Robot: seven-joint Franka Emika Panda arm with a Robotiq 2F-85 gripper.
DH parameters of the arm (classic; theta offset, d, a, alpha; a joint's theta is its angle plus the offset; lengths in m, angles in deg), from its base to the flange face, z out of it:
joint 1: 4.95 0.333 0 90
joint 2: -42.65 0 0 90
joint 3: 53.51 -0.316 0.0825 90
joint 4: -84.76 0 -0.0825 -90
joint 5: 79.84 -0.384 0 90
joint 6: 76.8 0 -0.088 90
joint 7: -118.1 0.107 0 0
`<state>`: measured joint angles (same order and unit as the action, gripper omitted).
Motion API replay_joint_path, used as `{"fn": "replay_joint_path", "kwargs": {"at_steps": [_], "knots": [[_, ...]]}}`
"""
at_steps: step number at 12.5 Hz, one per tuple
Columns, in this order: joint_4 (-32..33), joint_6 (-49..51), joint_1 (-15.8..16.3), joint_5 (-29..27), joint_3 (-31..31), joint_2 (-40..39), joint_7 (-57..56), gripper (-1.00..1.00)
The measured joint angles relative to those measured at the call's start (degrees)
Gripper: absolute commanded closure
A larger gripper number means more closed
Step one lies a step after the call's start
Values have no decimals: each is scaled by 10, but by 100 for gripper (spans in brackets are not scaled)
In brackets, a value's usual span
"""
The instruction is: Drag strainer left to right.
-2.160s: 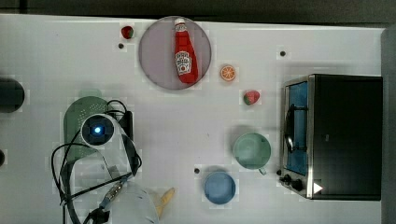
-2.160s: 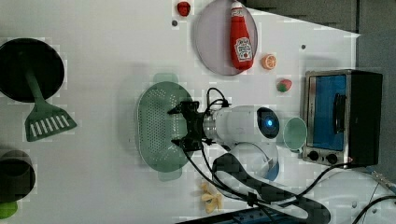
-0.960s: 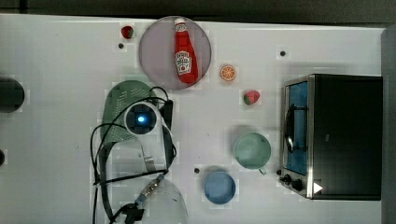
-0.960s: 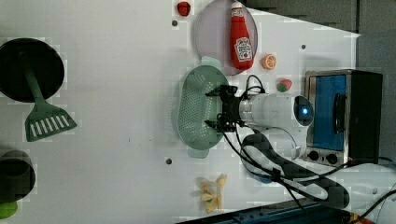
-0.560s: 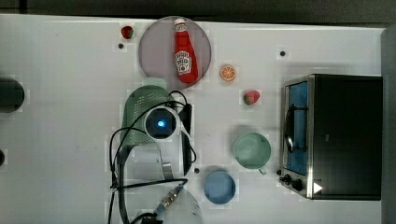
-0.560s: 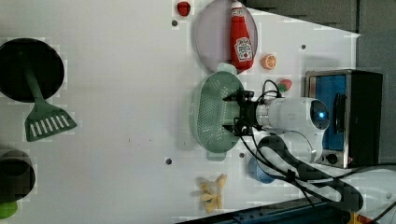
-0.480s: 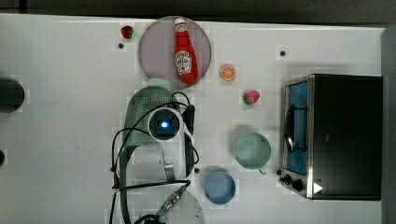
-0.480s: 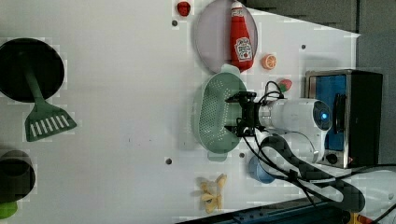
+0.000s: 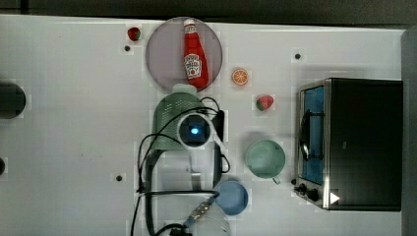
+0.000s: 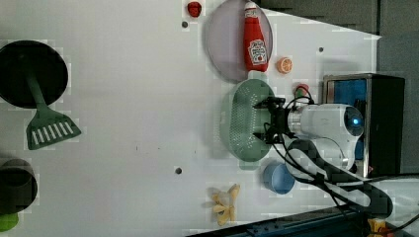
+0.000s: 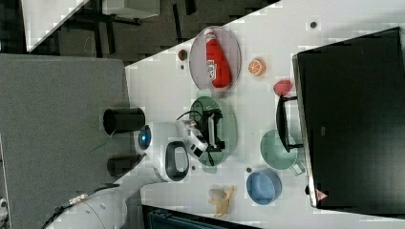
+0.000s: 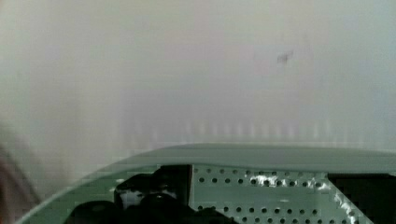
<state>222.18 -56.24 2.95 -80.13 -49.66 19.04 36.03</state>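
Lying on the white counter point(image 10: 123, 123) just below the ketchup plate point(image 10: 225, 44) in the left view, the strainer point(image 10: 242, 121) is entered by the gripper point(image 10: 262, 121), its jaws spread wide inside the bowl.

A white table point(image 9: 74, 123) stands over dark floor point(image 11: 143, 28).

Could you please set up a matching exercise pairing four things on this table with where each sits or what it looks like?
Things:
1. ketchup bottle
2. strainer
3. spatula
4. blue bowl

Descriptions:
A. under the open gripper, which reaches inside it
B. lying on the round grey plate
C. beside the green cup
D. handle on the black round pan

Pairs: 1-B, 2-A, 3-D, 4-C
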Motion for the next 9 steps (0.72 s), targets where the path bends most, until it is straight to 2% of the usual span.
{"fn": "replay_joint_path", "kwargs": {"at_steps": [5,9], "knots": [[11,-11,-9,-5,95,-9,-81,-100],[20,-2,-17,-6,114,-12,-124,-100]]}}
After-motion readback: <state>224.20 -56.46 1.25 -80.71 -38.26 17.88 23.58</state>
